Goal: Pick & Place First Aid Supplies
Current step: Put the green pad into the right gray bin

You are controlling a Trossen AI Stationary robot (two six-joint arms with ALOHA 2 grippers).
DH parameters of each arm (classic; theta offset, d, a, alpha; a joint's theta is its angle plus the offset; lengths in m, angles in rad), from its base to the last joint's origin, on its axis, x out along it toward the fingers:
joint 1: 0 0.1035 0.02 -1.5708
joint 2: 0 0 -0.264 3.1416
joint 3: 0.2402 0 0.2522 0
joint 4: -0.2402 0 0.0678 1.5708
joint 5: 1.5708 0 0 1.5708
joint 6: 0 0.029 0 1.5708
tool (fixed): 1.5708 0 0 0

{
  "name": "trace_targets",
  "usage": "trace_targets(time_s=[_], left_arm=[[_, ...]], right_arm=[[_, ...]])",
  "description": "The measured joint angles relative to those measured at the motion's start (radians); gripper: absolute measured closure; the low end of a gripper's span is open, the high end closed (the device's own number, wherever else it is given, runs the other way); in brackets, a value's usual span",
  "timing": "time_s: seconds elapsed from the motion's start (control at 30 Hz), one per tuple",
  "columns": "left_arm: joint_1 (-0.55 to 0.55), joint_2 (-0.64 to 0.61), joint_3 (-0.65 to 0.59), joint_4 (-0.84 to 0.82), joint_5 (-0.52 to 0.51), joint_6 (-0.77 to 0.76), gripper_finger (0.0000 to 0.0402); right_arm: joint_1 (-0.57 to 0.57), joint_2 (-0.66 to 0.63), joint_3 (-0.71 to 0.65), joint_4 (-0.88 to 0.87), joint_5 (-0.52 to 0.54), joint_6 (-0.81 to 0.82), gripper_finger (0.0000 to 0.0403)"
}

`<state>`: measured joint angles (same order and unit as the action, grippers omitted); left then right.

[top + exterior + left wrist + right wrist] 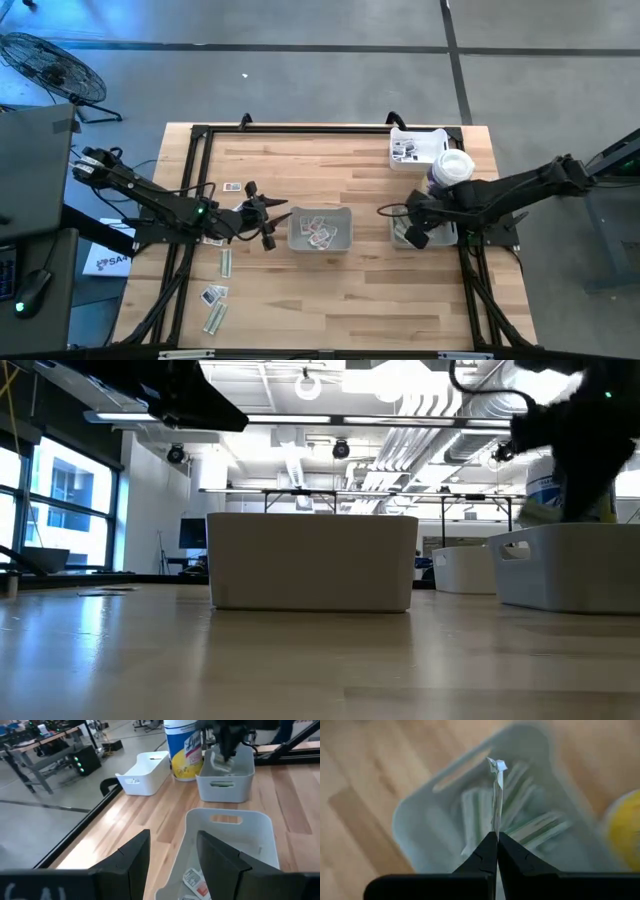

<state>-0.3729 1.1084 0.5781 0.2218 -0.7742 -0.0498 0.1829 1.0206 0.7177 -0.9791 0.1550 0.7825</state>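
In the right wrist view my right gripper is shut on a long, pale green-grey strip, over the right grey tray that holds several such strips. From above, this gripper is at that tray's left part. My left gripper stands open just left of the middle tray. Nothing is between its fingers. Small white packets lie on that tray's floor. More packets and strips lie flat on the table's near left. My right gripper pinches one end of the strip between its two fingertips. The fingers come from above, slanting down. The strip sticks out beyond the fingertips, edge-on to the camera and crumpled at its free end, lifted clear above the tray.
A white bottle with a round lid stands just beyond the right tray. Another white tray sits at the far right corner. One packet lies just beyond my left arm. Black frame rails run along the table's edges.
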Motion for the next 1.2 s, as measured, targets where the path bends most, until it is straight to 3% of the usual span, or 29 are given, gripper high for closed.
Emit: trace_targets(time_s=[0.2, 0.37, 0.53, 0.67, 0.8, 0.9, 1.0, 1.1, 1.2], left_arm=[[0.0, 0.0, 0.0, 0.015, 0.002, -0.019, 0.0243], [0.0, 0.0, 0.0, 0.014, 0.009, -0.041, 0.0243], [0.0, 0.0, 0.0, 0.007, 0.025, -0.076, 0.0243], [0.0, -0.005, 0.0, -0.035, 0.025, -0.09, 0.0243], [0.0, -0.05, 0.002, -0.184, 0.024, -0.181, 0.0243], [0.0, -0.091, 0.002, -0.363, 0.027, -0.339, 0.0243], [0.0, -0.123, 0.002, -0.551, 0.086, -0.542, 0.0243], [0.0, -0.126, 0.001, -0.688, 0.214, -0.711, 0.0243], [-0.001, -0.105, 0.001, -0.729, 0.412, -0.81, 0.0243]], right_arm=[[0.0, 0.0, -0.13, 0.146, -0.158, 0.004, 0.0397], [0.0, 0.001, -0.169, 0.168, -0.072, -0.003, 0.0381], [0.0, 0.001, -0.151, 0.14, -0.009, -0.027, 0.034], [0.0, 0.001, -0.05, 0.043, -0.001, -0.039, 0.0306], [0.012, 0.001, 0.075, 0.031, 0.049, -0.068, 0.0294], [0.031, 0.0, 0.126, 0.169, 0.109, -0.173, 0.0297], [0.045, 0.0, 0.118, 0.419, 0.147, -0.339, 0.0302], [0.048, 0.001, 0.066, 0.717, 0.127, -0.491, 0.0306], [0.042, 0.001, 0.004, 0.974, 0.072, -0.61, 0.0308]])
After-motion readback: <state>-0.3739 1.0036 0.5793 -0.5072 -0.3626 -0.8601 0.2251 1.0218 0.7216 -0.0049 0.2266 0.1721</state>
